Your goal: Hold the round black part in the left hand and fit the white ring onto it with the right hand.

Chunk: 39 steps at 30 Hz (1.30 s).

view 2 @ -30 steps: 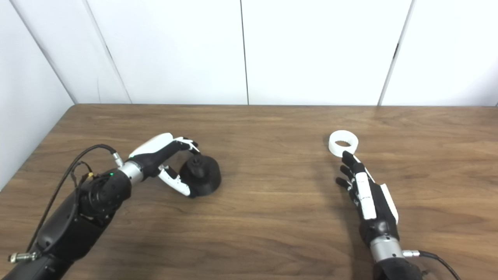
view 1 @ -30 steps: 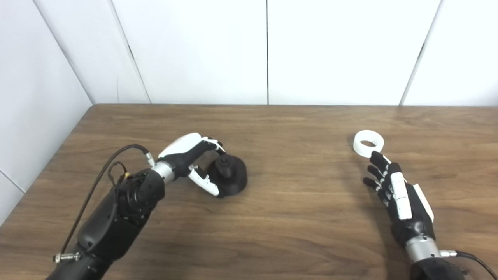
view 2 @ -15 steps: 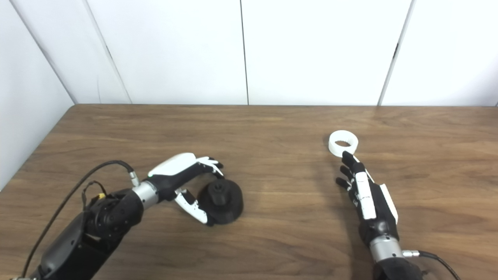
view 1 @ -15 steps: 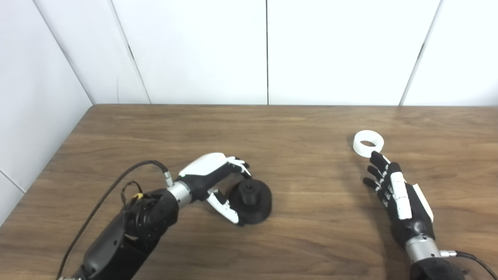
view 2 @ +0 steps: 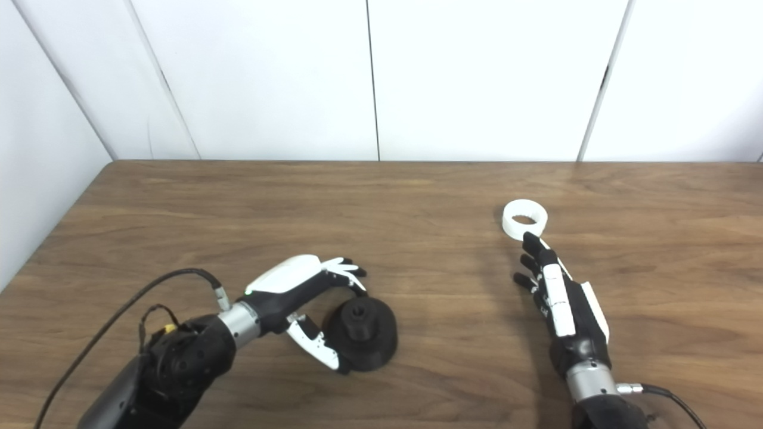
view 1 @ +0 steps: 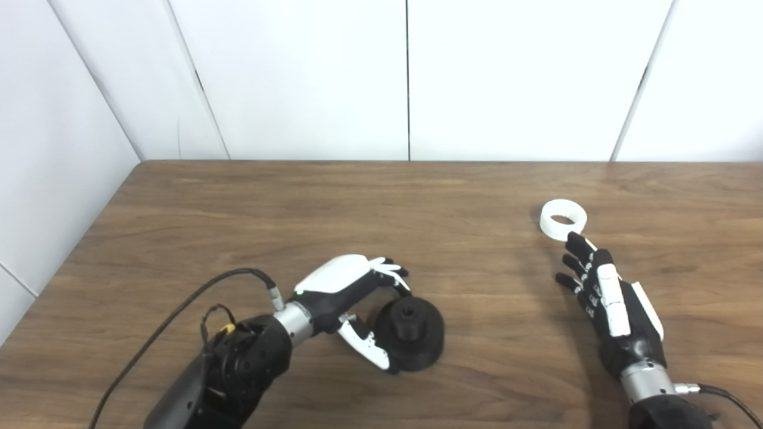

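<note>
The black-and-white left hand (view 1: 349,292) is curled around the left side of the round black plastic part (view 1: 411,333), its fingers (view 1: 390,273) arched over the part's far edge and its white thumb (view 1: 366,348) pressed against the near edge, so the part is pinched between them while resting on the brown wooden table (view 1: 381,208). A short hub with a hole rises from the top of the part. Well apart to the right, the right hand (view 1: 611,298) is held above the table with its fingers spread and holds nothing. The small white plastic ring (view 1: 563,219) sits on the table just beyond its fingertips, not touching the foremost one.
</note>
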Each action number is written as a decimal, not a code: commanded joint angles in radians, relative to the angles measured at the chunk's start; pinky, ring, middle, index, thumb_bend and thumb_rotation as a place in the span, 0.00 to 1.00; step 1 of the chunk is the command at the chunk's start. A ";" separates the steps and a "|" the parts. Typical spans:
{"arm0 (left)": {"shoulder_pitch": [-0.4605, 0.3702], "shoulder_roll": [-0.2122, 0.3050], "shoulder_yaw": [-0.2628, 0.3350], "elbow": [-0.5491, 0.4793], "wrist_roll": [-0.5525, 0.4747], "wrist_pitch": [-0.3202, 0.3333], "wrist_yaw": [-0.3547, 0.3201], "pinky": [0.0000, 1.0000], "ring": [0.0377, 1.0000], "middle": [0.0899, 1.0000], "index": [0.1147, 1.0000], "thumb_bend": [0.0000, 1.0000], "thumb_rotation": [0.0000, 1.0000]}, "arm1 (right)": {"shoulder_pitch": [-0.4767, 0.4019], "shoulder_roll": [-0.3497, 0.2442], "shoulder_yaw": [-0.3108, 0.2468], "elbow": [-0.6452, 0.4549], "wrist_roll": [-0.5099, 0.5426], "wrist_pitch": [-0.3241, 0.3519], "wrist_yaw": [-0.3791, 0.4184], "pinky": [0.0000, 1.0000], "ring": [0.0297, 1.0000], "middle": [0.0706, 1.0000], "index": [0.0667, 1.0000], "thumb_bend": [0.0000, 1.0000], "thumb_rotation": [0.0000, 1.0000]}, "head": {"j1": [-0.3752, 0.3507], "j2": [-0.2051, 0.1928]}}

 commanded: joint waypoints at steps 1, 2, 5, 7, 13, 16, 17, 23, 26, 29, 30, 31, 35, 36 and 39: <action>-0.010 -0.013 -0.003 -0.025 -0.001 -0.014 0.001 0.89 0.99 0.91 0.58 0.89 0.24 | -0.009 -0.002 0.004 -0.030 0.004 0.007 0.011 0.87 0.94 0.93 0.91 0.58 1.00 | 0.001 0.002; -0.007 -0.019 -0.003 -0.026 0.000 -0.017 0.005 0.89 0.99 0.91 0.58 0.89 0.24 | -0.008 -0.003 0.004 -0.032 0.004 0.009 0.012 0.87 0.94 0.93 0.91 0.58 1.00 | 0.001 0.003; -0.003 -0.032 -0.006 -0.027 0.007 -0.018 0.011 0.89 0.99 0.90 0.57 0.90 0.23 | -0.006 -0.008 0.007 -0.035 -0.001 0.007 0.014 0.86 0.94 0.93 0.91 0.58 1.00 | -0.001 0.005; -0.003 -0.036 -0.005 -0.025 0.004 -0.021 0.010 0.89 0.98 0.90 0.57 0.90 0.23 | -0.005 -0.009 0.006 -0.036 -0.002 0.008 0.013 0.86 0.93 0.93 0.91 0.59 1.00 | -0.001 0.005; 0.001 -0.047 -0.006 -0.021 0.004 -0.025 0.014 0.89 0.98 0.90 0.57 0.90 0.22 | -0.011 -0.022 0.008 -0.051 -0.025 0.001 0.009 0.84 0.92 0.93 0.91 0.57 1.00 | -0.006 0.010; 0.001 -0.047 -0.005 -0.017 0.004 -0.029 0.013 0.88 0.97 0.90 0.57 0.90 0.22 | -0.025 -0.053 0.020 -0.061 -0.101 -0.028 -0.006 0.79 0.91 0.93 0.90 0.55 1.00 | -0.006 0.011; 0.001 -0.047 -0.004 -0.017 0.002 -0.028 0.013 0.89 0.98 0.90 0.57 0.90 0.22 | -0.031 -0.058 0.020 -0.066 -0.121 -0.030 -0.014 0.77 0.90 0.92 0.89 0.54 1.00 | -0.006 0.011; 0.000 -0.044 -0.005 -0.014 -0.002 -0.024 0.002 0.89 0.98 0.91 0.57 0.89 0.21 | -0.111 -0.136 0.041 -0.077 -0.460 -0.018 -0.116 0.87 0.87 0.85 0.76 0.63 0.69 | -0.009 0.010; -0.001 -0.044 -0.004 -0.011 -0.003 -0.027 0.003 0.88 0.98 0.91 0.57 0.89 0.21 | -0.160 -0.172 0.042 -0.060 -0.564 -0.019 -0.142 0.87 0.89 0.85 0.73 0.71 0.51 | -0.010 0.009; 0.002 -0.046 -0.003 -0.006 0.000 -0.034 0.013 0.87 0.98 0.90 0.57 0.90 0.22 | -0.215 -0.210 0.046 -0.023 -0.608 -0.035 -0.137 0.89 0.92 0.86 0.72 0.75 0.41 | -0.012 0.010; 0.002 -0.045 -0.003 -0.006 0.000 -0.035 0.012 0.87 0.97 0.90 0.57 0.90 0.22 | -0.236 -0.220 0.049 -0.009 -0.617 -0.036 -0.129 0.90 0.93 0.87 0.72 0.77 0.38 | -0.013 0.011; 0.003 -0.046 -0.003 -0.006 0.000 -0.035 0.012 0.87 0.97 0.90 0.57 0.90 0.22 | -0.252 -0.228 0.052 0.002 -0.624 -0.038 -0.123 0.92 0.94 0.88 0.72 0.79 0.37 | -0.014 0.010; 0.004 -0.047 -0.005 -0.003 0.000 -0.037 0.008 0.88 0.98 0.90 0.57 0.90 0.22 | -0.306 -0.245 0.067 0.042 -0.629 -0.044 -0.108 0.92 0.95 0.88 0.72 0.84 0.34 | -0.017 0.010; 0.003 -0.046 -0.006 -0.002 -0.001 -0.037 0.006 0.88 0.98 0.91 0.57 0.89 0.22 | -0.319 -0.249 0.070 0.053 -0.627 -0.047 -0.104 0.92 0.95 0.88 0.71 0.85 0.33 | -0.017 0.010; 0.004 -0.046 -0.005 0.002 -0.003 -0.039 0.006 0.87 0.98 0.91 0.57 0.89 0.22 | -0.353 -0.258 0.082 0.093 -0.636 -0.056 -0.099 0.93 0.95 0.88 0.70 0.87 0.30 | -0.020 0.010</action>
